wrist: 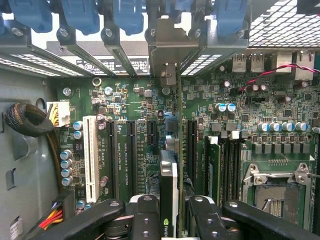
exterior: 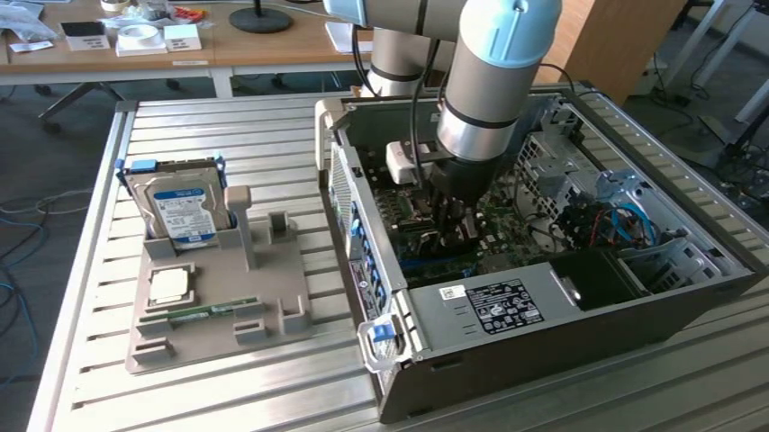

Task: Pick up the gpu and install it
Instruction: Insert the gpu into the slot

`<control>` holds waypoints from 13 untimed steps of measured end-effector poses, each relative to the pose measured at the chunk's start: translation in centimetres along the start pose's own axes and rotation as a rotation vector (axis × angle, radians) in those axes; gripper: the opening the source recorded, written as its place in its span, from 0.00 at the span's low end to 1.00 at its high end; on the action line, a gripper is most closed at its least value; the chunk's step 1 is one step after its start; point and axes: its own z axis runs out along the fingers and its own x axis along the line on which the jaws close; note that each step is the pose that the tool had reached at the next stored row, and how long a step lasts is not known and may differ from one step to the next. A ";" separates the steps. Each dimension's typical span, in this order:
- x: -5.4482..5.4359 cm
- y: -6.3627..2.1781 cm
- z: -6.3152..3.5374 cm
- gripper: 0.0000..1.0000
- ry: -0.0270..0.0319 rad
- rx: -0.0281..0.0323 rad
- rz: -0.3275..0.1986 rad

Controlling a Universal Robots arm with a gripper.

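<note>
Gpu (wrist: 169, 197) is standing on edge inside the open computer case (exterior: 577, 315), and the gripper (wrist: 172, 212) is clamping it from both sides, with one black finger (wrist: 145, 212) pressing against each face. In the wrist view the card is showing edge-on. Its long axis is running straight from the gripper toward the case's rear wall, parallel to the black expansion slots on the green motherboard (wrist: 125, 95). Its grey metal end bracket (wrist: 169, 47) is pointing at that wall and lining up with a gap between the blue slot latches. Whether the gpu's lower edge is touching a slot, I cannot tell. In the exterior view the gripper (exterior: 455, 211) is reaching down into the middle of the case. The case is lying on the slatted surface (exterior: 216, 117), toward its edge at the exterior view's right.
</note>
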 end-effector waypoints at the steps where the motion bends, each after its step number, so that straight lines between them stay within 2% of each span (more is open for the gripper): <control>1: 0.0 0.01 0.00 0.27 0.0000 0.0000 0.000; 13: 0.0 0.22 0.03 0.27 0.0002 0.0002 0.000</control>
